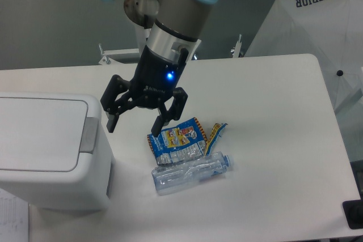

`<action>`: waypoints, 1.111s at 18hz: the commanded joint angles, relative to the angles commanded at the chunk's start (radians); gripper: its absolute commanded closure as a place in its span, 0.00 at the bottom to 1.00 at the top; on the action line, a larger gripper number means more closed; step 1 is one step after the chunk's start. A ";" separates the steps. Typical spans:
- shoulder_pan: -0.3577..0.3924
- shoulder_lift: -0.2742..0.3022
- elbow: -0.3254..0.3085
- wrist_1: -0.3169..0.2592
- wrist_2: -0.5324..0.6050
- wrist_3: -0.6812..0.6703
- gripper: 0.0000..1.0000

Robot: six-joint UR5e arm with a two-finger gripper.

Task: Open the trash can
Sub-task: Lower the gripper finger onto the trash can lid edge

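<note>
Even, cool overhead light, soft shadows, slightly grainy but sharp.

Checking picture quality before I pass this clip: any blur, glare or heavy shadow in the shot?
Fixed camera: soft overall, fine print on the wrapper unreadable. Even overhead light; faint shadow beside the trash can on the table. Blue LED glows on the open hand. The bottle shows mild highlights, no strong glare.
</note>
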 joint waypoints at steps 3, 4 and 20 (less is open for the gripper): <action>-0.009 -0.003 -0.018 0.017 0.000 0.000 0.00; -0.011 -0.005 -0.023 0.019 0.002 0.002 0.00; -0.035 -0.032 -0.023 0.019 0.002 0.031 0.00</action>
